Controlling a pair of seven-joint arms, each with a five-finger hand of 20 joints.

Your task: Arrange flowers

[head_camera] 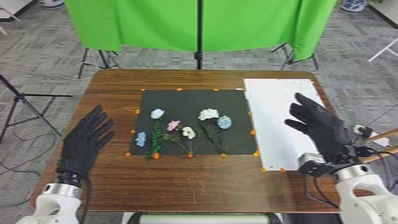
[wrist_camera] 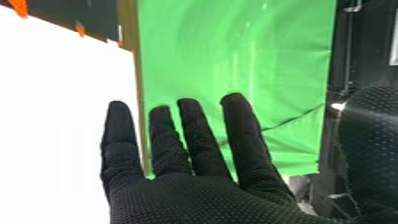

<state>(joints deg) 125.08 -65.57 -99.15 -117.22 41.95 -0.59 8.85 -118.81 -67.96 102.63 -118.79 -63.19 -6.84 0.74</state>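
Flowers (head_camera: 209,114): are lying on the black mat (head_camera: 182,95), mid-frame;
Left hand (head_camera: 82,145): is extending straight, grasping nothing, centre left;
Right hand (head_camera: 323,127): is extending released fingers by the white sheet (head_camera: 266,102), centre right

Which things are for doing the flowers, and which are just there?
For the flowers:
pink flower
blue flowers
white flowers
dark mat under them
probably the white sheet

Just there:
green cloth
black pole

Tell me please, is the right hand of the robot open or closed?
Open: the right hand has its fingers extended and spread apart, not curled.
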